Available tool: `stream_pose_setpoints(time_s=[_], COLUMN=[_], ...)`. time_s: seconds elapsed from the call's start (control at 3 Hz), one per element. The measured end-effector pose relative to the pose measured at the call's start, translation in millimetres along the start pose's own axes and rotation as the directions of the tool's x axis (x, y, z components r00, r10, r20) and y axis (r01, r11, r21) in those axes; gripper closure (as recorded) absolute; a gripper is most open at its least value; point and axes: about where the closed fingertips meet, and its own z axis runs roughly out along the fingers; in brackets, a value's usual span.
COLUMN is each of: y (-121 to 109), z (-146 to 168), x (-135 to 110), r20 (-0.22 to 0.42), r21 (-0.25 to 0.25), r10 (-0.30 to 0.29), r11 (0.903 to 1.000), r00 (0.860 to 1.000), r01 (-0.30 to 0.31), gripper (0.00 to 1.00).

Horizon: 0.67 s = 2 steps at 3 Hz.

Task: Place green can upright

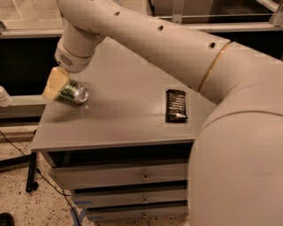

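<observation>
One green can (75, 92), one black wrapper (176, 105), three drawers (132, 176) — one gripper (55, 84) at the can's end.

You've got a grey cabinet (119, 110) filling mid-frame, flat matte top, soft sheen from overhead light. Three drawers (132, 174) down its front, small metal pulls. Lower left: speckled floor (15, 194), a black post (31, 170) and a thin cable (55, 187) on it. Along the top of the frame: glass panels (31, 11) in pale frames, dark recess below.
</observation>
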Motion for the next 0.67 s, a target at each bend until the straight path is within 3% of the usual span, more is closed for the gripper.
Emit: stream_pose_setpoints(time_s=[0.67], y=[-12.7], z=[45.6], x=[-8.4], r20=[-0.08], r21=[-0.006], r10=[0.013], r11=[0.9999], r00=[0.997], r01=[-0.014], gripper=[0.0])
